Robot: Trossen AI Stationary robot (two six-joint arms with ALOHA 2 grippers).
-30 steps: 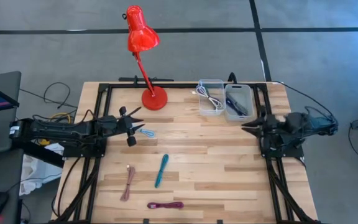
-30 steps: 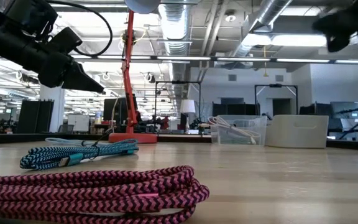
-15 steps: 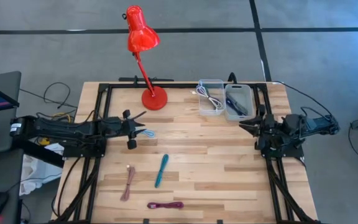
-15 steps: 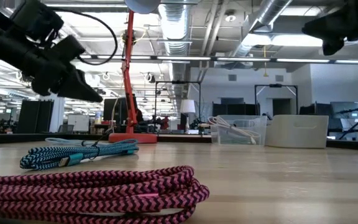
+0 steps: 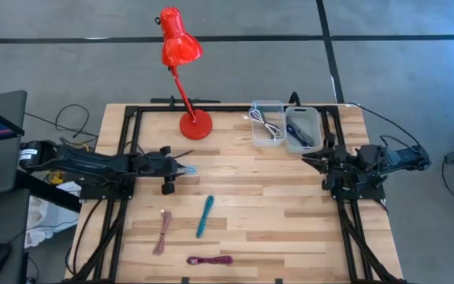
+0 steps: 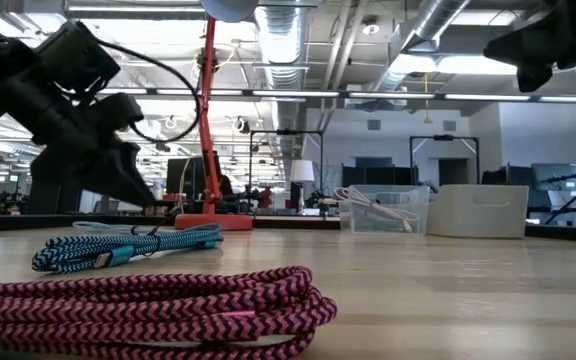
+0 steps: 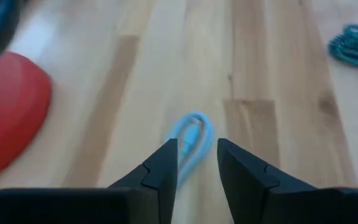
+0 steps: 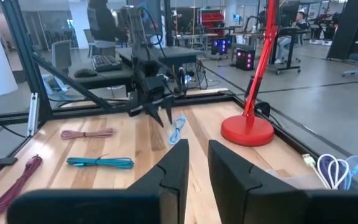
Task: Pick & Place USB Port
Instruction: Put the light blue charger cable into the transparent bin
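**Light-blue USB cable under left gripper, not grasped**

Light-blue USB cable [image 5: 186, 168] lies looped on the tabletop [image 5: 290, 213], just in front of the red lamp base [image 5: 195, 124]. Left gripper [image 5: 181, 162] is low over it, jaws spread, one finger [image 7: 164, 163] on each side of the loop [image 7: 191, 138] in the left wrist view; contact with the cable cannot be told. Nothing pinched.

Right gripper [image 5: 307, 161] hangs above the tabletop's right side, just in front of the two clear bins [image 5: 285, 125]. Jaws slightly apart, holding nothing. Its fingers [image 8: 174, 163] point across the tabletop at the left arm.

Bins sit side by side at the far right: left bin holds a white cable [image 5: 268, 126], right bin a dark cable [image 5: 302, 132].

Other cables on the near half of the tabletop, well apart from each other: teal cable [image 5: 204, 216] mid-table, pink-tan cable [image 5: 162, 232] to its left, magenta cable [image 5: 209, 259] at the near edge. Low view shows the magenta braid [image 6: 148, 300] closest, teal [image 6: 118, 248] behind it.

Red desk lamp's head [image 5: 178, 37] leans out past the far edge.
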